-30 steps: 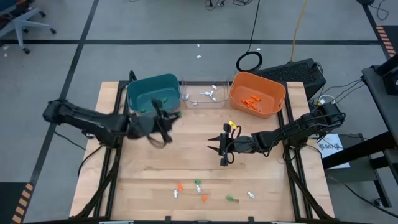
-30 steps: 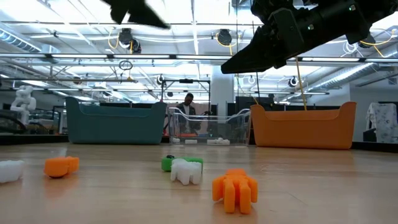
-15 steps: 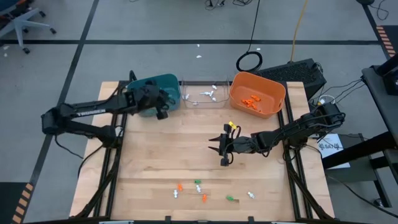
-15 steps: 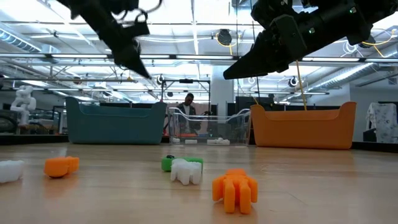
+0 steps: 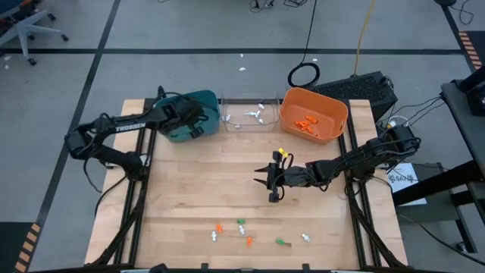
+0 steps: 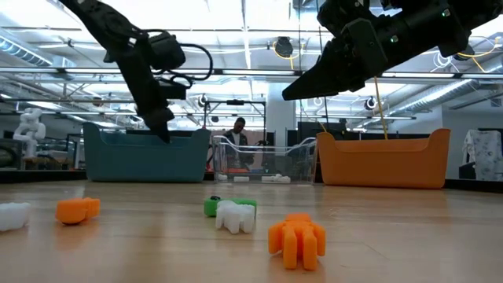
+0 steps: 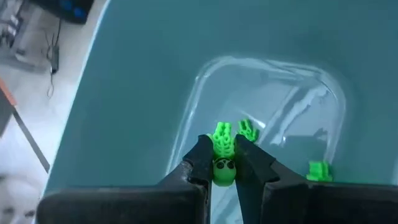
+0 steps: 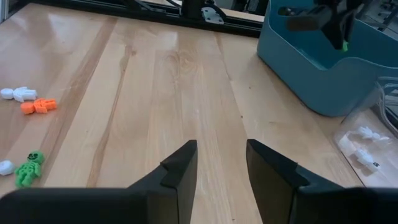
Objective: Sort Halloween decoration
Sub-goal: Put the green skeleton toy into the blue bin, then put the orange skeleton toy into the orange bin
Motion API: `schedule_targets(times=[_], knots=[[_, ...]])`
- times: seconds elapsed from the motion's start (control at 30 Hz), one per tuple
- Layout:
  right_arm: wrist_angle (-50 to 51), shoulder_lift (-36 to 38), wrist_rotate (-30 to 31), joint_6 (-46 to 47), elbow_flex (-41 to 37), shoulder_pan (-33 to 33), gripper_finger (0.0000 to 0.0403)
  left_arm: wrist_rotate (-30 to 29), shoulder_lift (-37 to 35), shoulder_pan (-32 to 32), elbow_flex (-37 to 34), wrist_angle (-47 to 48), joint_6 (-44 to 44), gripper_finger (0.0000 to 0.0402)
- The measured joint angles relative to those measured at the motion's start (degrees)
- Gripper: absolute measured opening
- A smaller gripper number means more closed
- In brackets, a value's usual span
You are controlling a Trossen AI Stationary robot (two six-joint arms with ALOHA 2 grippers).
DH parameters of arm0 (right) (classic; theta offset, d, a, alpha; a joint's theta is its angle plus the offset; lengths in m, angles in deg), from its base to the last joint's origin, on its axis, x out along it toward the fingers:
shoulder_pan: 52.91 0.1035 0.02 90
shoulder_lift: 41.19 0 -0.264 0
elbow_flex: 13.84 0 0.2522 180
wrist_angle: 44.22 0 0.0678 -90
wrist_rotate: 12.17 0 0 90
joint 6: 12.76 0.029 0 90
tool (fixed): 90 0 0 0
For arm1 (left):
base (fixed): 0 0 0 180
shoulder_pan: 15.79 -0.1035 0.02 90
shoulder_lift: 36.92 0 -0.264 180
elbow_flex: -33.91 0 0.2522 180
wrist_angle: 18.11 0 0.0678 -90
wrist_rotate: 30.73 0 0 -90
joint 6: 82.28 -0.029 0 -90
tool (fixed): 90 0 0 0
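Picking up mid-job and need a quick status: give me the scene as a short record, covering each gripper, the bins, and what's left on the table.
left gripper: shut on a green trinket, over the teal bin
right gripper: open, empty, above mid-table
teal bin: green pieces inside
clear bin: white pieces
orange bin: orange pieces
loose trinkets: orange, green, white, near the table's front edge

The right gripper (image 8: 221, 163), fingers apart, hangs over bare wooden table (image 8: 155, 93). White (image 8: 18, 94), orange (image 8: 38, 106) and green (image 8: 26, 167) trinkets lie at nine o'clock; the teal bin (image 8: 323, 74) stands at two o'clock.
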Motion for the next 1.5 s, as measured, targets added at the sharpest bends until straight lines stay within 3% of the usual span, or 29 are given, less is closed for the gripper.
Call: schedule_targets(times=[0.17,0.3,0.43,0.53,0.7,0.8,1.07,1.17,1.27,1.4,1.5], knots=[[0.00,0.00,0.00,0.17,0.00,0.02,0.0123,-0.15,0.11,-0.90,0.00,-0.02,4.43,0.0052],[0.02,-0.02,-0.15,1.01,0.00,0.00,0.0123,-0.49,0.09,-1.45,0.01,1.23,6.49,0.0100],[0.23,-0.02,-0.27,3.20,0.00,0.01,0.0123,-5.04,-0.37,-1.11,0.02,2.02,11.90,0.0155],[0.11,-0.03,-3.11,5.27,0.00,-0.01,0.0123,-5.52,-2.13,0.46,0.02,2.66,17.04,0.0174],[-3.28,-0.07,-10.71,5.81,0.00,-0.28,0.0123,-5.65,-7.70,9.51,0.02,5.00,22.06,0.0177],[-4.72,-0.25,-12.21,5.77,0.00,-0.10,0.0124,-6.05,-10.85,17.47,0.04,4.54,23.02,0.0177],[-2.95,-5.78,-12.14,4.21,5.20,0.10,0.0140,-19.65,-13.55,37.61,0.06,3.52,27.56,0.0177],[5.19,-8.77,-13.38,1.97,11.04,0.31,0.0147,-23.17,-13.53,42.87,0.07,3.10,28.64,0.0177],[21.25,-10.51,-15.23,0.85,18.81,0.35,0.0152,-25.48,-13.53,46.84,0.07,3.42,28.62,0.0177],[41.56,-11.78,-15.28,5.31,29.18,1.25,0.0153,-26.10,-13.53,50.53,0.07,3.22,28.66,0.0177],[51.81,-12.64,-18.63,5.36,33.74,4.45,0.0153,-26.12,-13.53,52.19,0.07,3.19,28.79,0.0177]])
